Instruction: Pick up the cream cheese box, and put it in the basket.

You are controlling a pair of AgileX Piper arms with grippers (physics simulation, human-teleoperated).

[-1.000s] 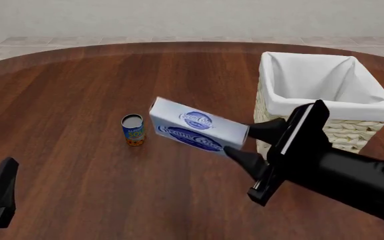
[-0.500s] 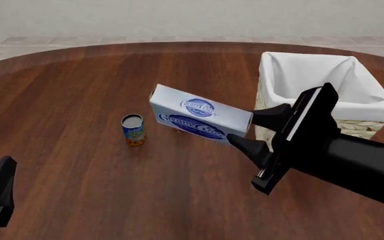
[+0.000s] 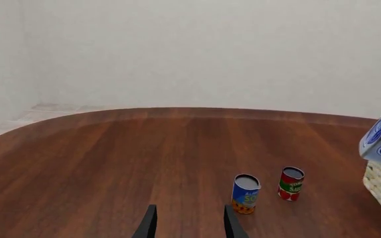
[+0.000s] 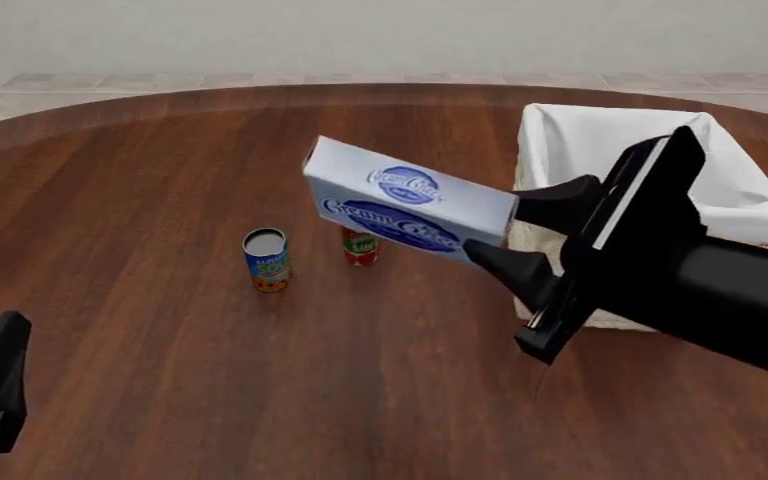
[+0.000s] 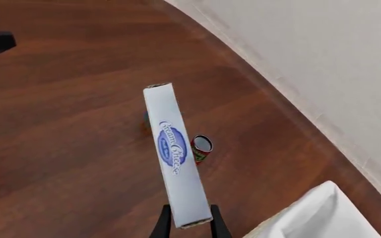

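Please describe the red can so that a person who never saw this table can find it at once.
Start at the big wicker basket on the right of the table. Left of it stand two small cans; the red can is nearer the basket, while its neighbour, the blue can, is blue and yellow.

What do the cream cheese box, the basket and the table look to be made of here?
The cream cheese box: likely printed cardboard, matte white with blue oval logos and sharp folded edges. The basket: pale woven wicker, the weave showing on its side, lined with white cloth folded over the rim. The table: dark reddish wood or veneer, streaked grain with a soft sheen.
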